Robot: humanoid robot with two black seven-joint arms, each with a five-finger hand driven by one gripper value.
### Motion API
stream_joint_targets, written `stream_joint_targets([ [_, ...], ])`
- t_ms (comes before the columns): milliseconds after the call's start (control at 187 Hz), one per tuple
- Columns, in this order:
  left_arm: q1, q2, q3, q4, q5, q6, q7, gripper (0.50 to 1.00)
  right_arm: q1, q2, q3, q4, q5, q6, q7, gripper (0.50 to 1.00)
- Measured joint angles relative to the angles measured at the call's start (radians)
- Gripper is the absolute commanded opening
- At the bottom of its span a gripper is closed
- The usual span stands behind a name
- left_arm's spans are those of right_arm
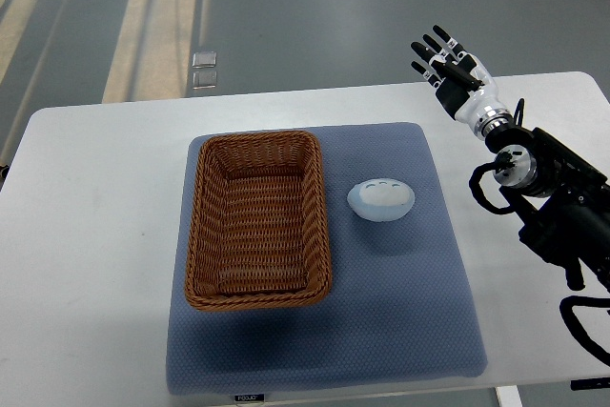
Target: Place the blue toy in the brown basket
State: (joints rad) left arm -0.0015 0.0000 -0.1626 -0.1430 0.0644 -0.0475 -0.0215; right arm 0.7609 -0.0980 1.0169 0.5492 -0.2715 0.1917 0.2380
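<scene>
one blue toy (380, 200) lies on a blue-grey mat (400, 312), a pale, rounded, egg-like lump with a lighter patch on its top. it rests flat on the mat's right half, just beside the right long wall of the brown basket (258, 219) but apart from it, with a strip of bare mat between them. nothing touches the toy.

the brown basket is a rectangular wicker one, standing upright on the left part of the mat, its long sides running away from the robot. its inside shows only woven bottom and walls.

the mat sits roughly in the middle of a white table (86, 264) with rounded corners.

the right hand (450, 66) is well apart from the toy, up near the far right part of the table, past the mat's far right corner. its fingers are spread wide and pointing away from the robot, black at the tips, and it holds nothing. its dark forearm, with looping cables, runs back to the picture's right edge.

beyond the table's far edge is grey floor (334, 16) with pale stripes, and a small shiny fitting (203, 69) set in it.
</scene>
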Motion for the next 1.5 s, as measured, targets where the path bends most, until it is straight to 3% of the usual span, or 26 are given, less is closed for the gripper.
stream_joint_targets([
  [1502,0.0,0.0,0.0,-0.001,0.0,0.0,-0.002,1.0,0.01,-0.013,0.002,0.002,0.0,-0.008,0.0,0.913],
])
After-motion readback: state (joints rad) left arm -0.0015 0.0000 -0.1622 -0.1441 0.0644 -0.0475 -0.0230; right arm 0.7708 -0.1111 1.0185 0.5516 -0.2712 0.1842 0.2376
